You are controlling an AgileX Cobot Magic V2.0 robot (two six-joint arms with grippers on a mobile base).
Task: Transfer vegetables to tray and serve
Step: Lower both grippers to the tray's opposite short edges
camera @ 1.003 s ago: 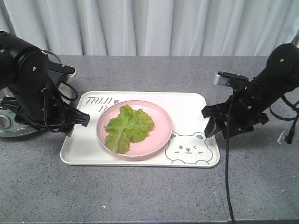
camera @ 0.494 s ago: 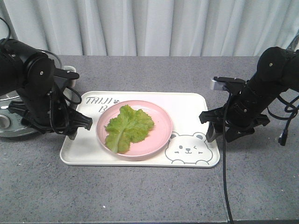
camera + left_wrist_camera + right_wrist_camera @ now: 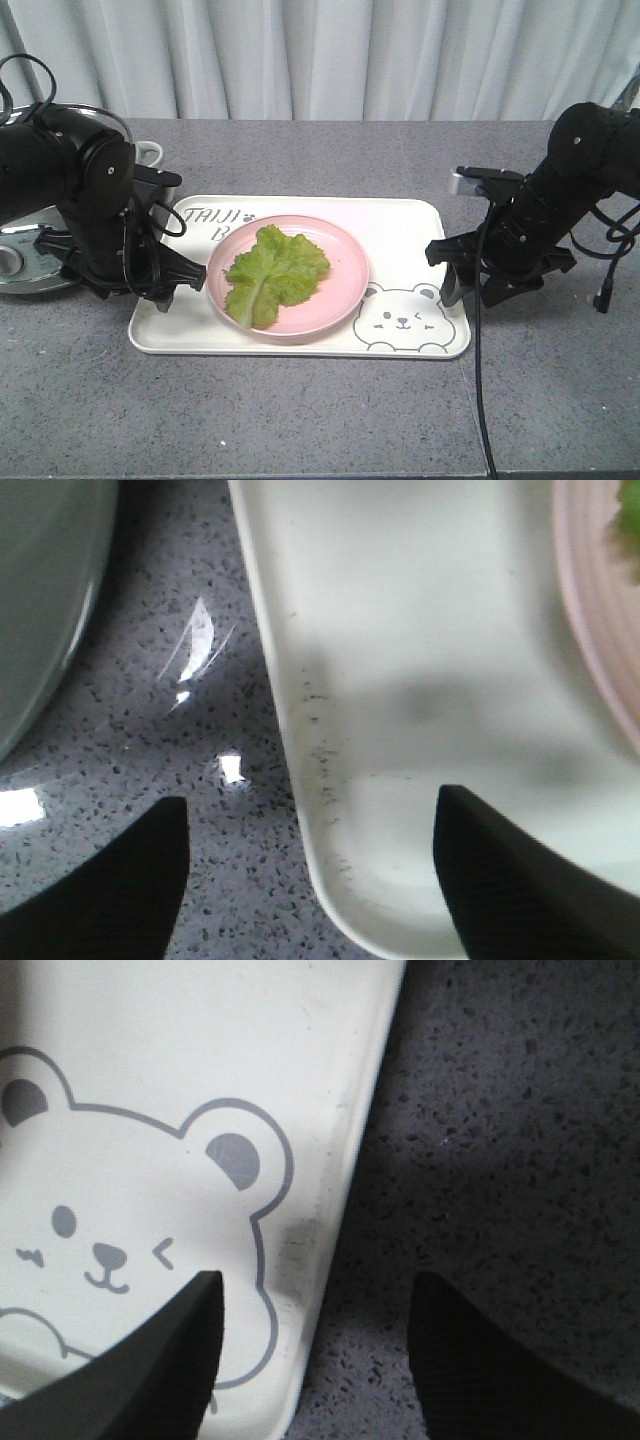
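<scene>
Where the counter (image 3: 300,420) comes nearest, the tray (image 3: 400,225) sits flat on it, with the bear (image 3: 402,320) at its front right corner. The lettuce (image 3: 272,270) lies on the pink plate (image 3: 345,255) mid-tray. The left gripper (image 3: 310,798) has its jaws spread, straddling the tray's left rim. The right gripper (image 3: 315,1278), jaws likewise apart, straddles the right rim. A pot (image 3: 15,262) stands left of the left arm, and a curtain (image 3: 320,60) hangs behind.

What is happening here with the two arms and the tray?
The lettuce leaf lies on the pink plate, which stands on the tray. The left gripper and the right gripper are both open, each with one short edge of the tray between its fingers. Neither has closed on the rim yet; the tray rests on the table.
</scene>
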